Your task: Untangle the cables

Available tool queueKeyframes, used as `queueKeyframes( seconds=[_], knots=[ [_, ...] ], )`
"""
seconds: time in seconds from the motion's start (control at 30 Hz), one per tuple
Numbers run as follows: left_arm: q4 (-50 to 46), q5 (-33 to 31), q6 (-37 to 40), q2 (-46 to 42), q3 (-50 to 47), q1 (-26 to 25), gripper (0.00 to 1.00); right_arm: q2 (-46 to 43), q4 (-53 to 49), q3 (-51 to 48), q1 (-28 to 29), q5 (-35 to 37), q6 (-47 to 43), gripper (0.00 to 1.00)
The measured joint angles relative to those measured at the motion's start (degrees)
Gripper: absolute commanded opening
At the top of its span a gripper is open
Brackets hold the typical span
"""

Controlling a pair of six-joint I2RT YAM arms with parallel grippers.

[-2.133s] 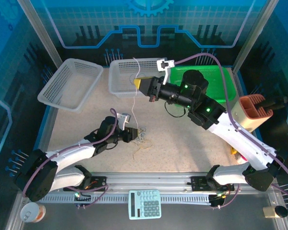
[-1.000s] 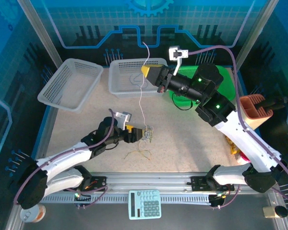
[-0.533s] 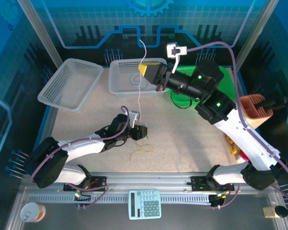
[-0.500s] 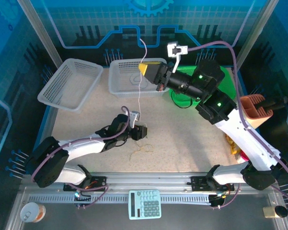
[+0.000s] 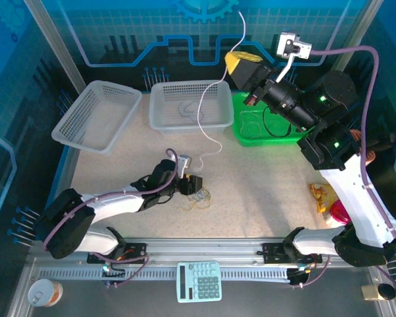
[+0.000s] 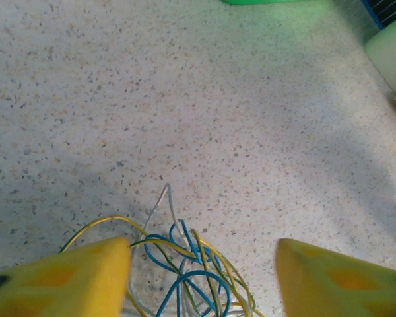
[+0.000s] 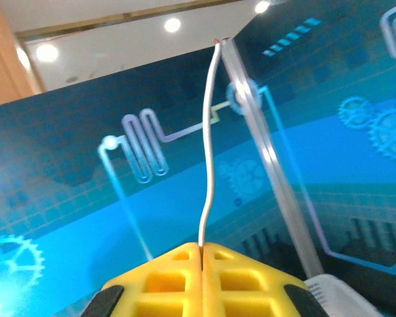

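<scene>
A small tangle of blue, yellow-tan and pale white cables point(image 5: 198, 197) lies on the speckled table in front of the left arm. My left gripper point(image 5: 195, 184) stands open low over it. In the left wrist view the tangle point(image 6: 188, 267) sits between the two yellow fingers point(image 6: 86, 281), which do not touch it. My right gripper point(image 5: 235, 63) is raised high at the back, shut on one white cable point(image 5: 202, 109). That cable sticks up above the fingers and hangs down in a curve toward the table behind the left gripper. The right wrist view has the white cable point(image 7: 208, 165) pinched between the closed fingertips point(image 7: 202, 249).
Two white mesh baskets point(image 5: 96, 115) point(image 5: 190, 105) stand at the back left and centre, and a green bin point(image 5: 267, 125) at the back right. A brown holder point(image 5: 356, 142) and snack packets point(image 5: 323, 195) sit on the right. A calculator point(image 5: 199, 281) lies on the front rail.
My right gripper has risen and swung right and back with the white cable, drawing it up away from the tangle. The left gripper has settled by the tangle, which has shifted slightly.
</scene>
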Motion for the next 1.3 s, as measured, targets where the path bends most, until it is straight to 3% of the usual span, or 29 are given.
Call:
queueKeyframes(
  seconds=[0.13, 0.17, 0.37, 0.7, 1.03, 1.3],
  knots=[
    [-0.48, -0.37, -0.17, -2.97, 0.0, -0.04, 0.88, -2.14, 0.17, -5.66, -0.72, 6.8, -4.33, 0.0],
    [-0.85, -0.44, -0.2, -3.87, 0.0, -0.04, 0.99, -2.67, 0.22, -7.3, -0.87, 8.79, -5.49, 0.0],
    [-3.23, -0.87, -0.92, -9.31, 0.0, -0.04, 0.99, -2.71, 1.14, -13.09, -2.62, 18.73, -11.76, 0.0],
    [-13.94, -3.69, -3.96, -20.76, 0.11, -0.04, 0.99, 4.09, 4.48, -13.53, -4.48, 31.93, -19.87, 0.0],
    [-25.22, -6.64, -7.48, -28.96, 2.78, -0.04, 0.99, 12.35, 10.29, -15.8, -9.94, 42.45, -22.34, 0.0],
    [-30.75, -6.69, -8.02, -31.06, 6.93, -0.04, 0.99, 19.21, 20.48, -16.61, -12.83, 49.88, -24.87, 0.0]
  ],
)
